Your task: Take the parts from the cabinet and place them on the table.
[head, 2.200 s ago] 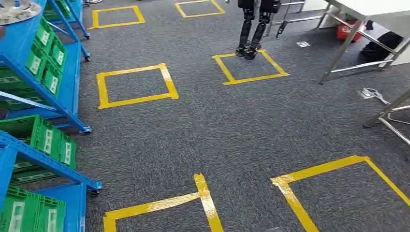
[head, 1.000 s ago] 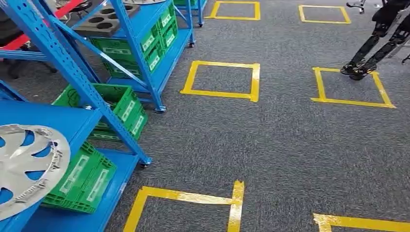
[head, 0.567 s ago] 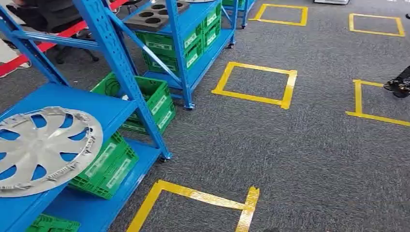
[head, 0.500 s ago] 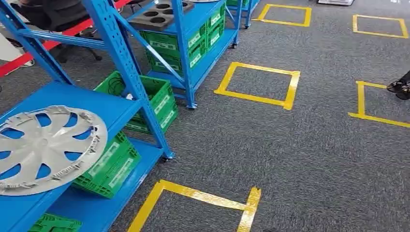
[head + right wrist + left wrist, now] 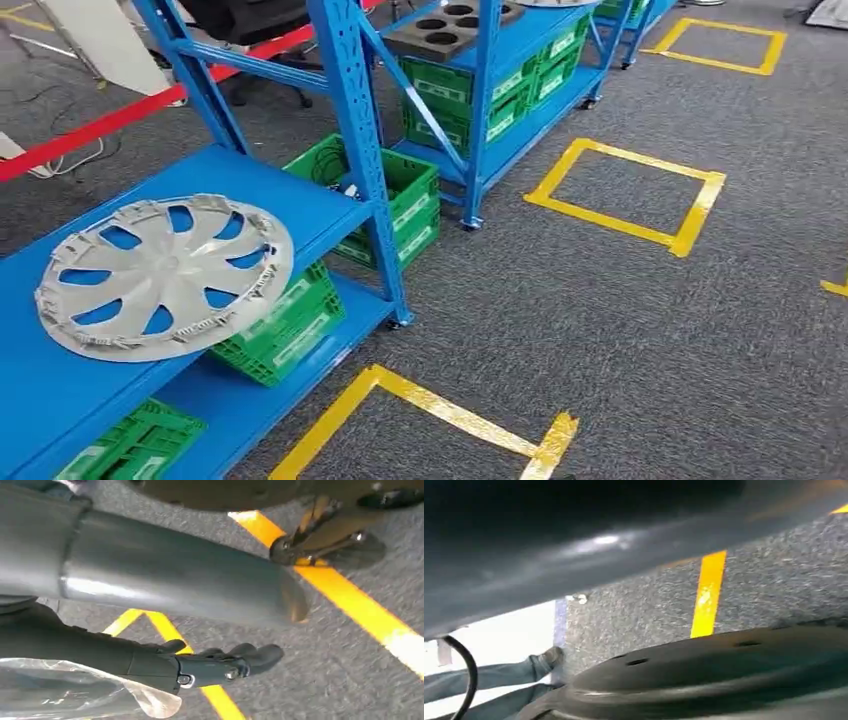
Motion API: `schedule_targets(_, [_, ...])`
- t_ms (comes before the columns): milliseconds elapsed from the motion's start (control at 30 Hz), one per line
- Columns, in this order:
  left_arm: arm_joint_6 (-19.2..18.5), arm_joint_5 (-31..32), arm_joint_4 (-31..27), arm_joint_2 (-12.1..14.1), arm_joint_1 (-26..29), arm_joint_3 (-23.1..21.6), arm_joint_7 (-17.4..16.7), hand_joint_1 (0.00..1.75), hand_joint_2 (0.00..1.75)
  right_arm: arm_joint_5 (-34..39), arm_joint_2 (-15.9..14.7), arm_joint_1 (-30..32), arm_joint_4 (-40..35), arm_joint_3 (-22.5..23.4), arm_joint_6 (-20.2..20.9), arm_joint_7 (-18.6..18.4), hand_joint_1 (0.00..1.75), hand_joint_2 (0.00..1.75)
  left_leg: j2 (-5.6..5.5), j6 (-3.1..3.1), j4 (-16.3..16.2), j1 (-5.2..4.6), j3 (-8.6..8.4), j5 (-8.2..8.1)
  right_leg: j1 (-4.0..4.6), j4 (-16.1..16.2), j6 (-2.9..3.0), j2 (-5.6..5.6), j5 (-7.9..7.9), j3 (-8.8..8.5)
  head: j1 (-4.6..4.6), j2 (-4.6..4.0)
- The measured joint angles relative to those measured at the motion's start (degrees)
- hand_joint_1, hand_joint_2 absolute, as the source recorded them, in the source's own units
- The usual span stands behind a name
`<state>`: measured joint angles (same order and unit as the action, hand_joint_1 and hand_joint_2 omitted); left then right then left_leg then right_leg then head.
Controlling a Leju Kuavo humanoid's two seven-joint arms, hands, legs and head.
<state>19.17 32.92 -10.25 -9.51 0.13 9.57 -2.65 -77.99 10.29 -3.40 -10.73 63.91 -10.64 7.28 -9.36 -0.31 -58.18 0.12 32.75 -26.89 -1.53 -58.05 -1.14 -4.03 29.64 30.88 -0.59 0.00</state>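
A silver plastic wheel cover (image 5: 165, 277) lies flat on the blue metal shelf (image 5: 290, 205), well apart from the right hand (image 5: 220, 665), which hangs over grey carpet (image 5: 620, 330), dark fingers (image 5: 260, 656) loosely extended, holding nothing

grey speckled carpet (image 5: 600, 300) covers the floor, marked with squares of yellow tape (image 5: 628, 190), one at 2 o'clock and a partial one at 6 o'clock. blue metal racks (image 5: 350, 120) run from 9 to 12 o'clock with green crates (image 5: 285, 325) on the low shelves. a red strip (image 5: 120, 118) crosses the floor at 10 o'clock.
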Motion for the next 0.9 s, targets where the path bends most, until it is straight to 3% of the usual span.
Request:
schedule_targets(33, [0.0,0.1,0.0,0.0,0.1,0.0,-0.3,0.00,0.00,0.0,0.1,-0.1,0.0,0.0,0.0,0.0,0.00,0.00,3.04,-0.17,-0.8,-0.17,0.08,-0.57,-0.02,0.2,0.40,0.96,-0.06,-0.21,0.06,0.00])
schedule_targets(67, [0.0,0.1,0.0,-0.1,0.0,0.0,-0.5,0.00,0.00,0.0,0.1,0.0,0.0,0.0,0.0,0.0,0.00,0.00,6.35,-0.44,-3.2,-0.36,1.23,-2.21,0.09,0.3,0.85,1.81,0.09,-0.42,0.76,0.00])
schedule_targets(100, [0.0,0.2,0.0,0.0,-0.2,0.0,-0.5,0.00,0.00,0.0,0.1,0.1,0.0,0.0,0.0,-0.1,0.00,0.00,7.82,-0.68,-7.4,-0.30,3.27,-4.45,0.27,0.3,1.06,2.96,0.23,-0.55,0.94,0.00])
schedule_targets(167, [0.0,1.1,0.0,0.0,-0.4,-0.1,-0.6,0.00,0.00,-0.2,0.1,0.6,0.0,0.0,0.0,-0.2,0.00,0.00,8.65,-0.93,-16.3,-0.11,7.72,-8.01,0.47,0.3,1.33,5.34,0.61,-0.76,0.87,0.00])
schedule_targets(200, [0.0,1.5,0.0,0.0,-0.4,-0.2,-0.8,0.00,0.00,-0.4,0.1,0.6,0.0,0.0,0.0,-0.2,0.00,0.00,8.72,-1.01,-18.2,-0.04,8.66,-8.13,0.52,0.3,1.34,6.30,0.74,-0.88,0.90,0.00])
schedule_targets(233, [-0.2,1.7,0.0,0.0,-0.2,-0.2,-1.0,0.00,0.00,-0.4,0.1,0.5,0.0,0.0,0.0,-0.2,0.00,0.00,8.81,-0.99,-17.3,0.00,8.21,-6.92,0.55,0.3,1.34,7.08,0.91,-1.07,0.90,0.00])
schedule_targets(300, [-0.4,1.9,0.0,0.0,-0.1,-0.2,-1.6,0.00,0.00,-0.5,0.1,0.3,0.0,-0.1,0.1,-0.2,0.00,0.00,9.43,-0.51,-9.1,-0.09,4.13,-1.79,0.64,0.3,1.21,8.50,1.34,-1.74,0.92,0.00])
schedule_targets(333, [-0.4,2.0,0.0,0.0,-0.1,-0.2,-1.6,0.00,0.00,-0.5,0.1,0.2,0.0,-0.2,0.1,-0.2,0.00,0.00,11.01,0.01,-4.1,-0.33,1.60,0.51,0.71,0.3,1.07,9.12,1.62,-2.17,0.92,0.00])
schedule_targets(367, [-0.4,2.1,0.0,0.1,-0.2,-0.2,-1.6,0.00,0.00,-0.6,0.2,0.3,0.0,-0.4,0.2,-0.2,0.00,0.00,14.87,0.74,-1.4,-1.03,0.15,0.30,0.76,0.4,0.74,9.65,1.91,-1.69,0.83,0.00])
schedule_targets(400, [-0.4,2.1,0.0,0.2,-0.5,-0.3,-1.6,0.00,0.00,-0.6,0.2,0.3,0.0,-0.4,0.2,-0.2,0.00,0.00,15.24,1.18,-0.3,-1.53,-0.16,-0.20,1.16,0.2,0.27,10.35,2.38,-2.23,1.03,0.00])
schedule_targets(500, [-0.5,2.1,0.0,0.3,-0.4,-0.6,-1.6,0.00,0.00,-0.7,0.2,0.1,0.0,-0.4,0.2,-0.2,0.00,0.00,12.99,1.80,-0.3,-1.49,0.09,-0.12,1.24,0.9,-0.34,12.67,2.55,-3.65,0.92,0.00])
schedule_targets(533, [-0.5,2.1,0.0,0.3,-0.3,-0.7,-1.6,0.00,0.00,-0.7,0.3,0.0,0.0,-0.5,0.4,-0.2,0.00,0.00,12.17,2.19,0.5,-0.76,-0.60,0.29,1.06,0.8,-0.79,12.12,3.17,-3.24,1.03,0.00])
schedule_targets(567, [-0.5,2.1,0.0,0.3,-0.2,-0.9,-1.6,0.00,0.00,-0.7,0.3,-0.2,0.0,-0.6,0.4,-0.1,0.00,0.00,11.70,2.33,0.7,-0.66,-0.70,0.39,0.99,-0.7,-1.12,8.31,4.14,-2.80,0.50,-0.02])
schedule_targets(600, [-0.5,2.1,0.0,0.3,-0.4,-1.0,-1.6,0.00,0.00,-0.7,0.3,-0.2,0.0,-0.7,0.5,-0.1,0.00,0.00,11.02,2.54,0.7,-0.60,-0.53,0.47,0.91,-4.3,-1.20,6.01,5.93,-1.02,0.24,0.00])
schedule_targets(667, [-0.5,2.1,0.0,0.1,-0.5,-1.1,-1.6,0.00,0.00,-0.7,0.3,0.1,0.0,-0.7,0.5,-0.1,0.00,0.00,9.18,2.75,0.6,-0.51,-0.52,0.45,0.78,-13.8,-1.43,4.42,9.17,4.16,0.15,0.00])
schedule_targets(700, [-0.5,2.1,0.0,0.1,-0.6,-1.1,-1.6,0.00,0.00,-0.7,0.3,0.3,0.0,-0.7,0.6,-0.1,0.00,0.00,8.26,2.76,0.6,-0.49,-0.55,0.43,0.77,-16.7,-1.55,4.27,9.47,6.26,0.03,0.00])
schedule_targets(733, [-0.5,2.1,0.0,0.1,-0.5,-1.1,-1.6,0.00,0.00,-0.6,0.2,0.4,0.0,-0.7,0.6,-0.1,0.00,0.00,7.30,2.74,0.6,-0.43,-0.68,0.41,0.73,-16.9,-1.63,4.24,8.25,7.15,0.00,0.00])
schedule_targets(767, [-0.5,2.1,0.0,0.1,-0.4,-1.1,-1.6,0.00,0.00,-0.5,0.2,0.4,0.0,-0.7,0.6,-0.1,0.00,0.00,6.34,2.60,0.5,-0.33,-0.83,0.31,0.65,-14.5,-1.71,4.19,5.68,6.78,0.00,0.00])
schedule_targets(800, [-0.5,2.1,0.0,0.1,-0.4,-1.1,-1.6,0.00,0.00,-0.5,0.2,0.4,0.0,-0.7,0.6,-0.1,0.00,0.00,5.44,2.37,0.4,-0.18,-0.97,0.16,0.50,-10.3,-1.84,3.88,2.65,5.35,-0.02,0.00])
schedule_targets(833, [-0.6,2.1,0.0,0.0,-0.4,-1.1,-1.6,0.00,0.00,-0.5,0.2,0.4,0.0,-0.7,0.6,-0.1,0.00,0.00,4.57,2.01,0.2,0.03,-1.08,-0.08,0.18,-4.7,-1.99,2.67,-0.57,3.15,0.00,0.00])
schedule_targets(867, [-0.6,2.1,0.0,0.0,-0.4,-1.1,-1.5,0.00,0.00,-0.5,0.3,0.4,0.0,-0.7,0.6,-0.1,0.00,0.00,3.97,1.56,-0.1,0.06,-0.83,-0.34,-0.20,-2.0,-2.15,0.18,-0.86,1.99,-0.11,0.00])
schedule_targets(900, [-0.6,2.1,0.0,0.0,-0.6,-1.2,-1.5,0.00,0.00,-0.5,0.3,0.4,0.0,-0.7,0.6,-0.1,0.00,0.00,3.11,1.11,-0.8,-0.14,-0.53,-0.66,-0.19,-0.4,-1.65,-0.55,-0.04,1.26,-0.31,0.00])
